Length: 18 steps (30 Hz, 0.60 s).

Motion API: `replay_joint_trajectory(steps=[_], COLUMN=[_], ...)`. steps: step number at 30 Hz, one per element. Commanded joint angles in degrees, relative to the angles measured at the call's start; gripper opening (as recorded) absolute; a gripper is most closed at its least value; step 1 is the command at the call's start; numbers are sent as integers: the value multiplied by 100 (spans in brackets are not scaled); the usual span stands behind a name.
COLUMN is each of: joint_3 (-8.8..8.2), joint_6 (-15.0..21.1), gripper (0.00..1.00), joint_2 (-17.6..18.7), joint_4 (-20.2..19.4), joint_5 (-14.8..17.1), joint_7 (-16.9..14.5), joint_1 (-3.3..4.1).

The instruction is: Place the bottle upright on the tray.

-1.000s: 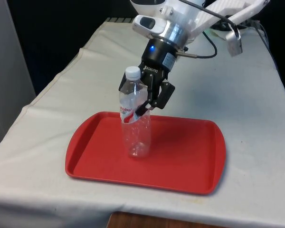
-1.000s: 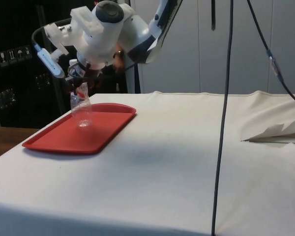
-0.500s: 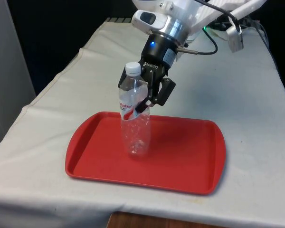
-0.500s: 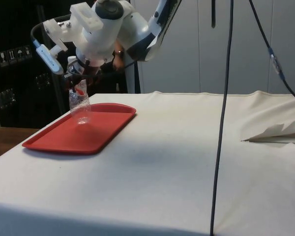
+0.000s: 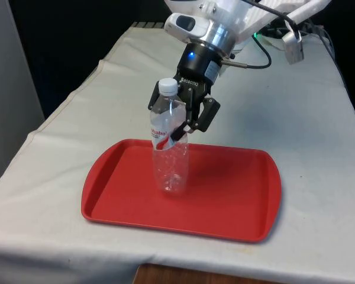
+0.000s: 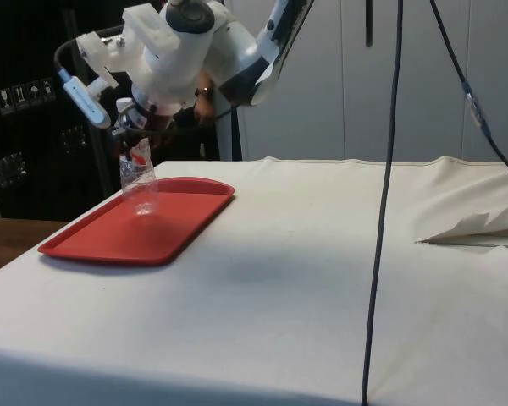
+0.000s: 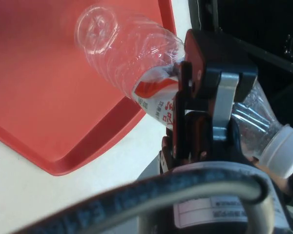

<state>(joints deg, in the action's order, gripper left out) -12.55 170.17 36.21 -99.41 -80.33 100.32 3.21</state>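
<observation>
A clear plastic bottle (image 5: 168,161) with a white cap and a red-and-white label is held nearly upright, its base just above the red tray (image 5: 236,201). My gripper (image 5: 171,127) comes down at a slant from behind and is shut on the bottle at label height. From the side, the bottle (image 6: 139,188) is held over the far part of the tray (image 6: 110,241), under the gripper (image 6: 137,152). In the wrist view a black finger (image 7: 185,92) presses the label of the bottle (image 7: 127,53), whose base points at the tray (image 7: 39,97).
The tray lies close to the table's near edge in the front view, with white cloth (image 5: 319,148) around it. In the side view a black cable (image 6: 381,211) hangs over the table, and a fold of cloth (image 6: 474,228) rises at the right.
The bottle's top has shifted slightly toward the front view's right, so it is straighter. The gripper keeps its hold and has barely moved.
</observation>
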Motion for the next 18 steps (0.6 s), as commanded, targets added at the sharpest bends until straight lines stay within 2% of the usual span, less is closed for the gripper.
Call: replay_joint_trajectory(steps=[1,3,4,5,11,12,13,18], joint_3=[63,57,0,52,34,0,34,29], joint_6=[80,103,17,109,183,92,195,298], gripper=[14,14,14,14,14,14,14,14], joint_2=[-34,-34,0,-34,-46,-6,-46,-17], joint_4=[-132,-138,-17,-132,-160,-63,-160,-166], joint_5=[86,74,0,63,29,0,29,23], joint_7=[-132,-132,-11,-120,-120,-46,-120,-115], joint_1=[-57,-57,0,-52,-46,0,-46,-52])
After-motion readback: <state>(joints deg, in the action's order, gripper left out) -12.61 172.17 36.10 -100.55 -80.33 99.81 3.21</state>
